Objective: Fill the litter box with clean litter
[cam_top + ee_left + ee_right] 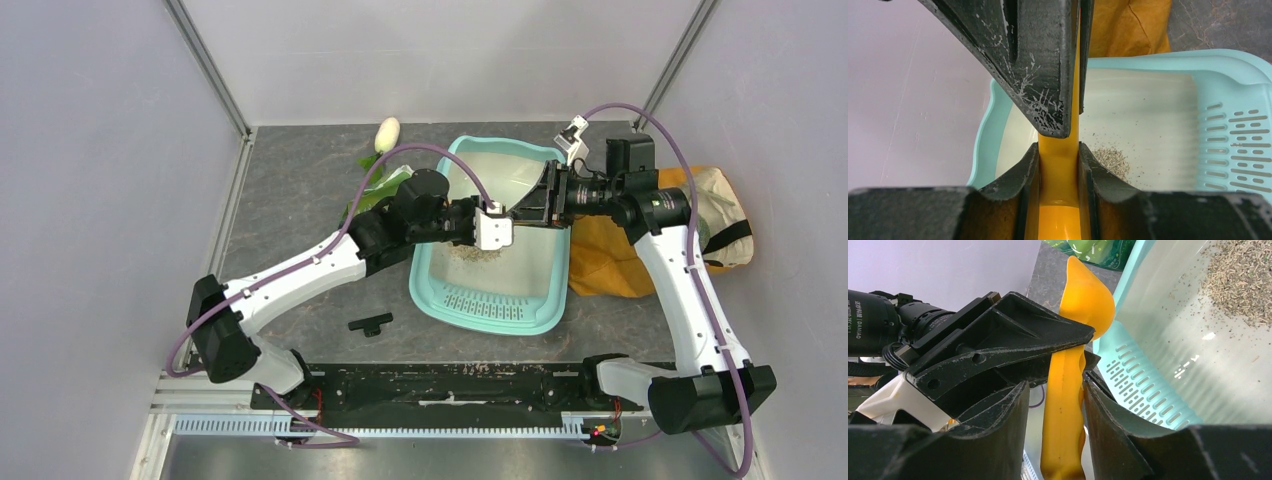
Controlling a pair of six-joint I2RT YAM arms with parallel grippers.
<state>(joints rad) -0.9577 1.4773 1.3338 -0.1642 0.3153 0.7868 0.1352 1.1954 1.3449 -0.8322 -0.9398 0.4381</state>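
The teal litter box (428,275) lies mid-table, its slotted grille (487,303) at the near end. A small pile of beige-grey litter (478,253) sits in its white basin and also shows in the left wrist view (1113,160) and the right wrist view (1243,275). Both grippers meet above the box. My left gripper (1059,150) is shut on the handle of the orange scoop (1059,172). My right gripper (1053,390) straddles the same scoop (1065,405), jaws open with a gap on one side. The scoop is hidden in the top view.
An orange cloth bag (600,255) with a beige part (715,215) lies right of the box. A green printed pouch (375,190) and a white object (387,133) lie at the back left. A small black part (371,323) lies near the front.
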